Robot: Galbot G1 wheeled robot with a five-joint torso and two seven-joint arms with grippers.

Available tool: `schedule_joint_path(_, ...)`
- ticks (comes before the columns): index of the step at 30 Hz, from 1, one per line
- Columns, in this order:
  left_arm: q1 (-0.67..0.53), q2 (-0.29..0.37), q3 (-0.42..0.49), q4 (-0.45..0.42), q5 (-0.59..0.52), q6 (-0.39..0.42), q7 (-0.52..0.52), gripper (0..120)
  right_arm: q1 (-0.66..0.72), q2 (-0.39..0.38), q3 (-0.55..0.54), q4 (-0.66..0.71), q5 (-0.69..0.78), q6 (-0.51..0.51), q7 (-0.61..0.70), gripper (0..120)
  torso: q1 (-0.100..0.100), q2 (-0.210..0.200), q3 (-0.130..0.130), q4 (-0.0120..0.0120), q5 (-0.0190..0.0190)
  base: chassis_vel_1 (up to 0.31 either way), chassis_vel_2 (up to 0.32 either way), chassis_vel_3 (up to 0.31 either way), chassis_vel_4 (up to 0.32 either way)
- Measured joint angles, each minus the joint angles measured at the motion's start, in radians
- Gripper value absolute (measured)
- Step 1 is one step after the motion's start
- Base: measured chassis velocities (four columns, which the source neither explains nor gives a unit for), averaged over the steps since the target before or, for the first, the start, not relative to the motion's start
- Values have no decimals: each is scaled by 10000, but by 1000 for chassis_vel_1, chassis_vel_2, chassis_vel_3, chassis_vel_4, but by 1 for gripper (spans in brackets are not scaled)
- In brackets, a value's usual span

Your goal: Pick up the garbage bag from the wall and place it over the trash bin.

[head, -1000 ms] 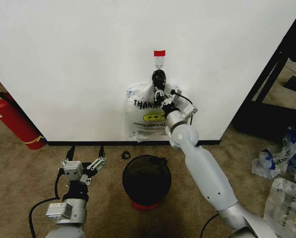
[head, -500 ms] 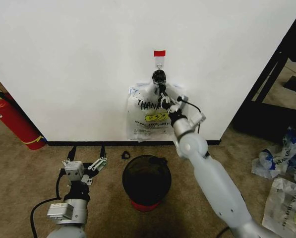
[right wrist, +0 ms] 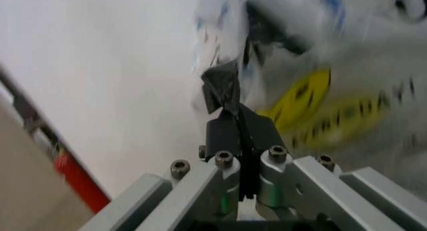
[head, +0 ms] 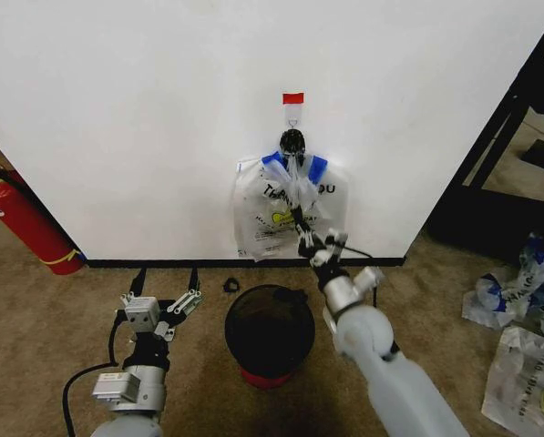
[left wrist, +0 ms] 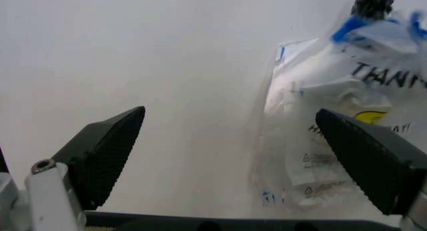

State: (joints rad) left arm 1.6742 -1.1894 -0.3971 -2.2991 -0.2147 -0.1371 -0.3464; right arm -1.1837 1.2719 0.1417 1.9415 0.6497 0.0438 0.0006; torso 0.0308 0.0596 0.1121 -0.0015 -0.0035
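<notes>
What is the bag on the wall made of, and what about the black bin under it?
The garbage bag looks like thin, shiny plastic: it crinkles, and it looks partly see-through. The trash bin seems to be black wire mesh, probably metal, on a red base that could be plastic. The right gripper pinches the bag.

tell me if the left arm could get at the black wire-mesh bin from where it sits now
Probably yes. The left pincer hovers open over bare carpet just left of the round black wire-mesh bin with a red base, nothing between them. The right pincer is up at the bag, out of the way.
</notes>
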Motion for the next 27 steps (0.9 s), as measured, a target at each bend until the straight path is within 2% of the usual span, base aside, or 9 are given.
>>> schedule_joint_path(5, -103, 70, 26, 105, -75, -8, 11, 100, -1973, -555, 109, 851, -1457, 628, -658, 0, 0, 0, 0, -3, -2, 0, 0, 0, 0)
schedule_joint_path(6, -103, 70, 26, 105, -75, -8, 11, 100, -1973, -555, 109, 851, -1457, 628, -658, 0, 0, 0, 0, -3, -2, 0, 0, 0, 0)
schedule_joint_path(13, -235, 142, 126, 240, -112, -8, 29, 100, -4259, -1063, 587, 1557, -3320, 1615, -1251, 0, -1, 0, 0, -2, -2, 0, 0, 0, 0)
schedule_joint_path(19, -243, 146, 108, 241, -186, -26, 34, 100, -5580, -1168, 848, 1585, -4599, 2358, -1547, 0, -1, 0, 0, -1, -1, 0, 0, 0, 0)
schedule_joint_path(27, -268, 212, 100, 237, -242, -29, 34, 100, -6288, -1380, 1169, 1768, -5729, 2987, -1831, 0, 0, -1, 1, 0, -1, 0, 0, 0, 0)
